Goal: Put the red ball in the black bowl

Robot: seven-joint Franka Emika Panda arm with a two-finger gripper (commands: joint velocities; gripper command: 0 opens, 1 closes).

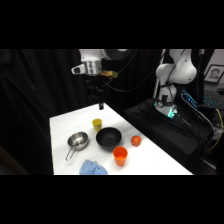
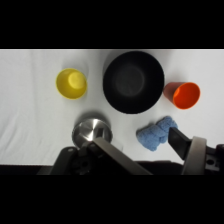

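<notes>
The ball (image 1: 136, 141) is sitting on the white surface (image 1: 150, 162) just off the bowl's (image 1: 108, 138) side nearest the arm's base, close to it but not touching, with the orange cup (image 1: 120, 155) near it toward the front. So nothing is getting carried yet; I'd say this is the very start, the reach-for-the-ball step. The pincer (image 1: 101, 105) is hanging high over the far end of the surface, well apart from the ball, and it's holding nothing. Its fingers are spread wide open. In the wrist view the ball isn't even showing up, so my guess is the next move is calling for a swing across past the bowl toward the ball, then a drop straight down over it, and a careful squeeze since a round thing like that is probably going to roll if it gets nudged. As for the containers: the bowl (image 2: 133, 81) is looking empty, the yellow cup (image 2: 71, 83) is looking empty too, same for the orange cup (image 2: 183, 95), and the steel pan (image 2: 92, 130) has nothing in it that I can make out. A blue cloth (image 2: 155, 134) is lying crumpled beside the pan.
</notes>
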